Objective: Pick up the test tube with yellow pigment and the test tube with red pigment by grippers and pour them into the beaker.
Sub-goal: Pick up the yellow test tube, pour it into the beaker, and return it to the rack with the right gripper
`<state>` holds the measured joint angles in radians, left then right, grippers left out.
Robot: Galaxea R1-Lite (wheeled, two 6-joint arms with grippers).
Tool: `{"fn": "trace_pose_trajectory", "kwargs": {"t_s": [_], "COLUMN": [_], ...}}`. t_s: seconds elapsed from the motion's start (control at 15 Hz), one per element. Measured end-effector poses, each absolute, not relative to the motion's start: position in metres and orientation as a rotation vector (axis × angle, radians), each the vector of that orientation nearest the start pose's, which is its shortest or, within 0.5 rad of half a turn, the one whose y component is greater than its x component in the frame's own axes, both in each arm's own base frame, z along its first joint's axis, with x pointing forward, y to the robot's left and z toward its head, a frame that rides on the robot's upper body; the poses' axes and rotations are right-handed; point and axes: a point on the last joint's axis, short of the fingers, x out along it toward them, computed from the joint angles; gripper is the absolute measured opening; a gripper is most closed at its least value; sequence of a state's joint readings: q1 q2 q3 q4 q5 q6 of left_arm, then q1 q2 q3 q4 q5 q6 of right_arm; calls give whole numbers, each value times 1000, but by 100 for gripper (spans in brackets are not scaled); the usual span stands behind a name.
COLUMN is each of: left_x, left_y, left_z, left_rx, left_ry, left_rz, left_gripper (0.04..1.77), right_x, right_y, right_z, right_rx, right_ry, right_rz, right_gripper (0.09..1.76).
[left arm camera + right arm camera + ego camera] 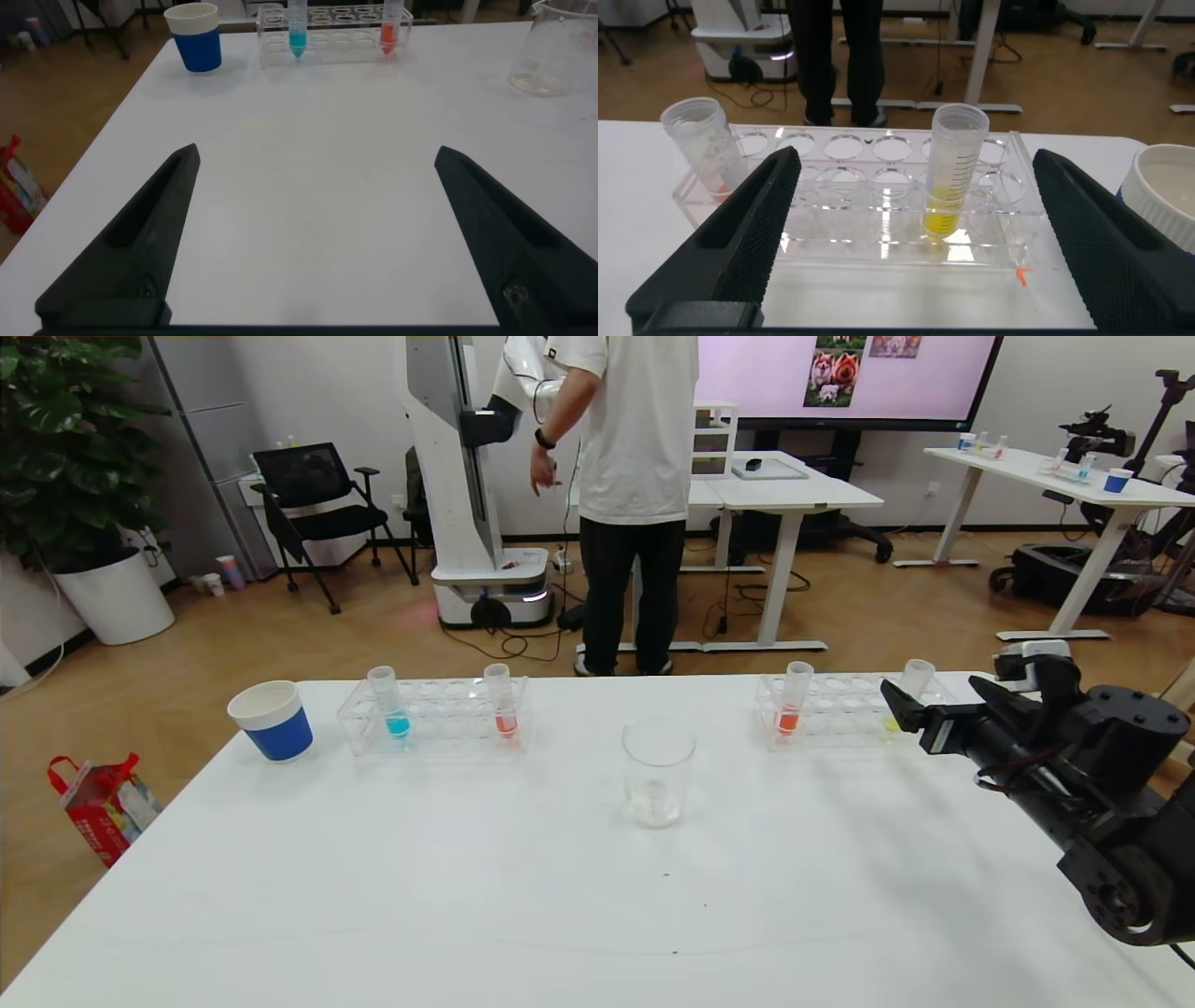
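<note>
The test tube with yellow pigment (913, 689) stands at the right end of the right clear rack (840, 711); in the right wrist view it (954, 173) is upright between my fingers' lines, a little ahead of them. A test tube with red pigment (794, 702) stands at that rack's left end, also seen in the right wrist view (708, 149). Another red one (501, 702) stands in the left rack. The beaker (658, 784) stands empty at the table's middle. My right gripper (929, 698) is open, just short of the yellow tube. My left gripper (316, 151) is open over bare table.
A tube with blue liquid (390, 702) stands in the left rack (439, 714), with a blue-and-white paper cup (273, 719) to its left. Another paper cup (1169, 201) stands right of the right rack. A person (635, 495) stands behind the table.
</note>
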<state>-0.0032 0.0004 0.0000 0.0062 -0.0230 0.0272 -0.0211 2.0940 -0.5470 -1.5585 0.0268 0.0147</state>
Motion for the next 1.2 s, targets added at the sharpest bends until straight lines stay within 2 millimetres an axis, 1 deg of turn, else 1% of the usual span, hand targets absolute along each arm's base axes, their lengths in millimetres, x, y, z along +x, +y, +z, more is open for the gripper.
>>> {"fn": "trace_pose_trajectory", "kwargs": {"t_s": [0.13, 0.33, 0.6, 0.8, 1.07, 1.2], "left_x": [-23, -23, -23, -23, -23, -23], "left_y": [0, 0, 0, 0, 0, 0], "left_z": [75, 75, 75, 75, 75, 75], "left_rx": [27, 27, 27, 27, 27, 27], "left_ry": [6, 6, 6, 6, 6, 6], "left_rz": [-26, -26, -26, -26, -26, -26], "left_gripper": [175, 175, 175, 175, 175, 175], "right_x": [343, 353, 372, 388, 397, 401], "right_y": [-8, -8, -10, -16, -25, -27], "right_z": [77, 68, 63, 58, 53, 52], "right_rx": [15, 16, 14, 12, 12, 12], "right_ry": [1, 9, -22, -46, -58, -66], "right_rz": [2, 0, -11, -26, -42, -48], "right_gripper": [174, 174, 174, 174, 174, 174]}}
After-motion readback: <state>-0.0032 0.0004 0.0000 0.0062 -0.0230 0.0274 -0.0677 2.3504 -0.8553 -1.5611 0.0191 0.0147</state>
